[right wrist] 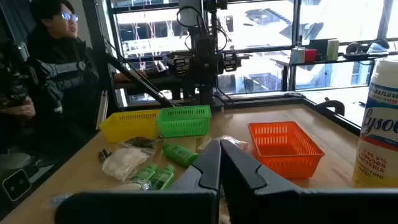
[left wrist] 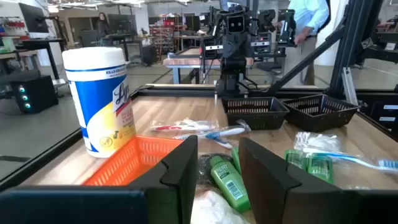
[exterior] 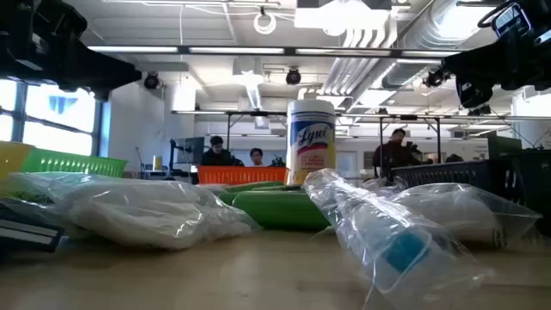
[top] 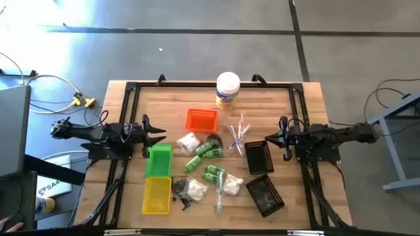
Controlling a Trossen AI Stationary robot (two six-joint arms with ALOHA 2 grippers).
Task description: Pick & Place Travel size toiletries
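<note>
The travel size toiletries lie loose on the middle of the wooden table: small green bottles (top: 209, 149) (left wrist: 225, 180), white fluffy bits in clear bags (top: 188, 142) (right wrist: 124, 163), clear-wrapped sticks (top: 239, 131) (left wrist: 199, 129) and small black pieces (top: 180, 190). My left gripper (top: 163, 137) (left wrist: 217, 168) hovers open at the table's left side, pointing level toward the pile, with nothing between its fingers. My right gripper (top: 279, 136) (right wrist: 221, 165) hovers shut at the right side, facing the pile and holding nothing.
An orange tray (top: 201, 119) stands behind the pile, with a green tray (top: 158, 160) and a yellow tray (top: 157, 195) at the left and two black trays (top: 259, 157) (top: 266, 195) at the right. A white canister (top: 228, 90) stands at the far edge. People show in the room beyond.
</note>
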